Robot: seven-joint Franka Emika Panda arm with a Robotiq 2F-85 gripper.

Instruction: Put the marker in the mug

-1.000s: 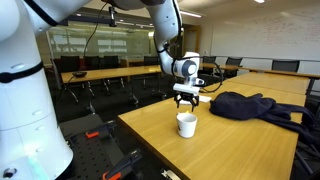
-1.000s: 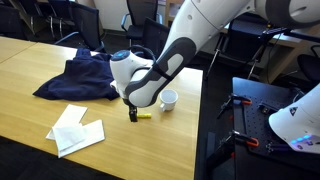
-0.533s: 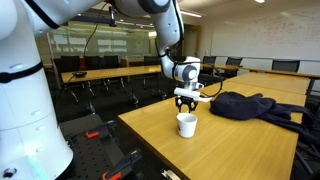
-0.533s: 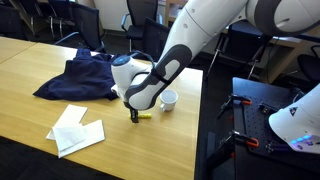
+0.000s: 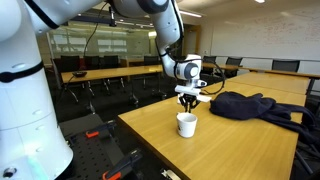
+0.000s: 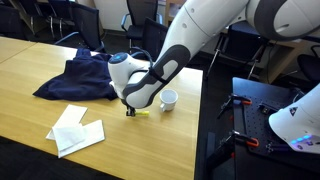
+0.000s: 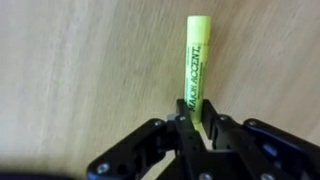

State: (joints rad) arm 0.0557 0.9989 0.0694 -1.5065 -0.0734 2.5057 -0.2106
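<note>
Two fingertips [image 7: 185, 118] of the gripper [image 7: 197, 115] are pinching the yellow marker [image 7: 199, 55] near one end, low over the table [image 7: 80, 60] near the mug [image 6: 169, 100]. Lifting slowly is advisable: the off-centre hold is risking a pivot, so centre the marker's tip over the mug's mouth before releasing.

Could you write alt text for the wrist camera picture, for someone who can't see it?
A yellow-green marker is seen against a light wooden table, pointing away from the camera toward the top of the picture. The black gripper reaches in from the bottom edge, its jaws closed on the marker's near end.
</note>
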